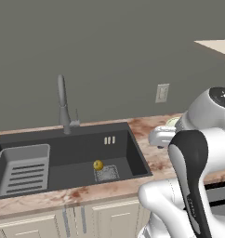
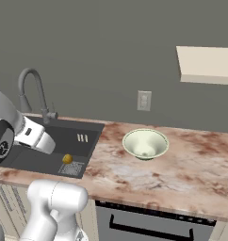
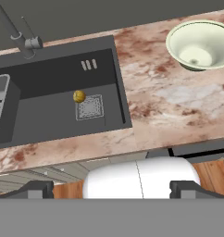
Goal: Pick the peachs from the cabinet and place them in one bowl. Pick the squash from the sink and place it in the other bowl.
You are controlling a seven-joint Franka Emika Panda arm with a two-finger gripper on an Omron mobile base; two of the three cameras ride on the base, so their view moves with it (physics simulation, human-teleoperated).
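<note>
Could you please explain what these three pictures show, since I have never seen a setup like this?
This is a rendered kitchen with a white robot arm on a mobile base. Two pictures come from cameras on the base, behind the arm on its left and right. The third comes from a camera on the hand, looking down past the end effector, whose dark fingertips stand wide apart with nothing between them.

On the marbled counter sits an empty cream bowl. The dark sink has a faucet, a slotted rack and a small yellow squash beside the drain. A beige cabinet hangs above.
</note>
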